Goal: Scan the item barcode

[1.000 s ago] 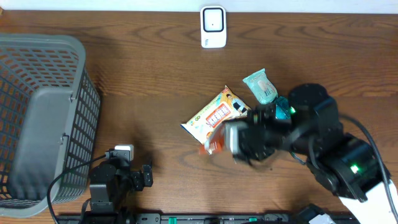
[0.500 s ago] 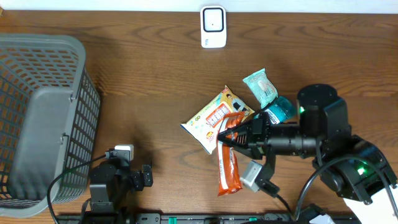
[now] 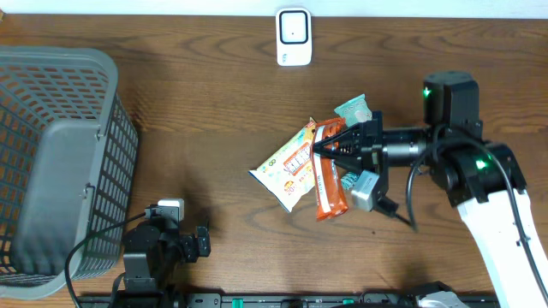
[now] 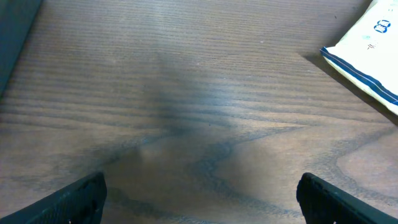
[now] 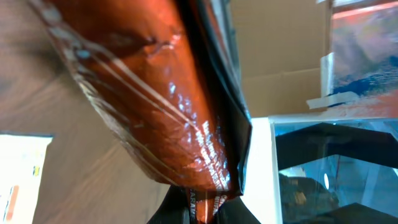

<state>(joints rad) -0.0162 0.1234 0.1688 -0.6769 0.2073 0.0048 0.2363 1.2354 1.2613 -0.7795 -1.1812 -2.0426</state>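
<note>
A long orange snack packet (image 3: 328, 178) hangs above the table with my right gripper (image 3: 320, 147) shut near its upper end. In the right wrist view the glossy orange packet (image 5: 155, 99) fills the frame, and its body is pinched between the jaws of that gripper (image 5: 211, 208). The white barcode scanner (image 3: 293, 37) stands at the table's back edge, well apart from the packet. My left gripper (image 4: 202, 208) rests low at the front left, open, with only bare wood between its fingers. No barcode shows on the packet in any view.
A white and orange snack bag (image 3: 287, 167) lies just left of the held packet, and its corner (image 4: 367, 50) shows in the left wrist view. A teal packet (image 3: 357, 114) lies behind the right gripper. A grey mesh basket (image 3: 60, 162) fills the left side.
The right arm has swung toward the back of the table with the orange packet, which now hangs over the white snack bag. The left arm has not moved.
</note>
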